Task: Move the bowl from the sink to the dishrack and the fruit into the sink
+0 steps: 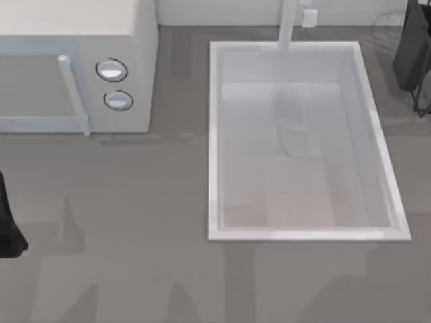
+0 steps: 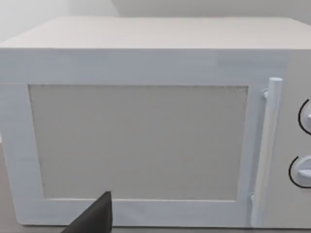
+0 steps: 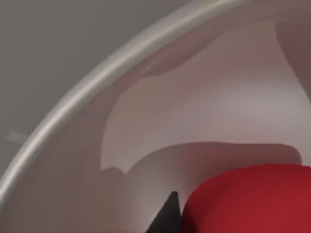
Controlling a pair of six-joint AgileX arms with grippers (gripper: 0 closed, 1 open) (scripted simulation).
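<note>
Red fruit (image 3: 248, 199) just beside right gripper (image 3: 167, 218), lying within a pale curved rim (image 3: 97, 82), probably kept from rolling that way. Gripped or not: cannot tell; same for left gripper (image 2: 95, 221), parked at 9 o'clock facing microwave (image 2: 146, 136). Right arm (image 1: 412, 54) at 2 o'clock by dishrack (image 1: 385, 27). Sink (image 1: 214, 134) right of centre, raised rim all round, roomy for lowering into.

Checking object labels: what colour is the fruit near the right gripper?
Plain bright red fruit, clearest in the right wrist view.
</note>
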